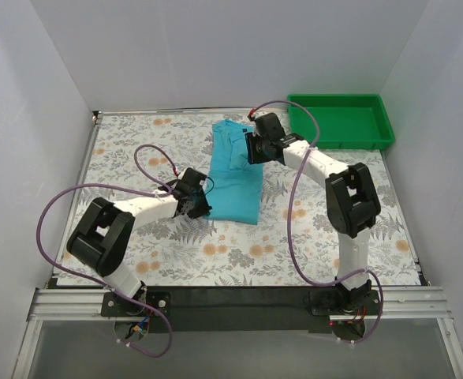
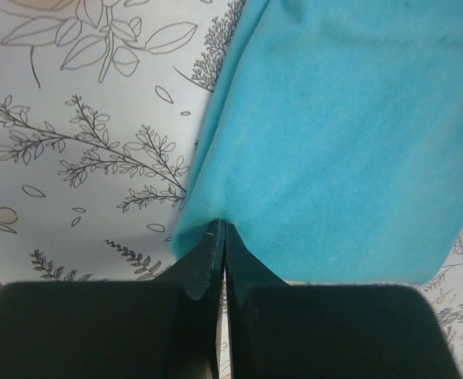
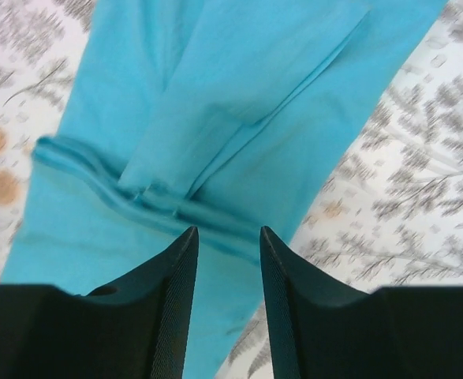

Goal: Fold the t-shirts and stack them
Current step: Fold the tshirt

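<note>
The turquoise t-shirt [image 1: 235, 174] lies folded into a long strip in the middle of the floral table. My left gripper [image 1: 200, 202] is at its near left corner. In the left wrist view the left gripper [image 2: 222, 229] is shut, its tips pinching the corner edge of the t-shirt [image 2: 334, 142]. My right gripper [image 1: 252, 147] is over the middle of the shirt. In the right wrist view the right gripper [image 3: 227, 231] is open and empty, just above the t-shirt [image 3: 239, 95] near the crosswise fold [image 3: 136, 193] at its middle.
A green plastic tray [image 1: 341, 120] stands at the far right corner. White walls close in the table on three sides. The floral table cover [image 1: 136, 146] shows bare to the left and in front of the shirt.
</note>
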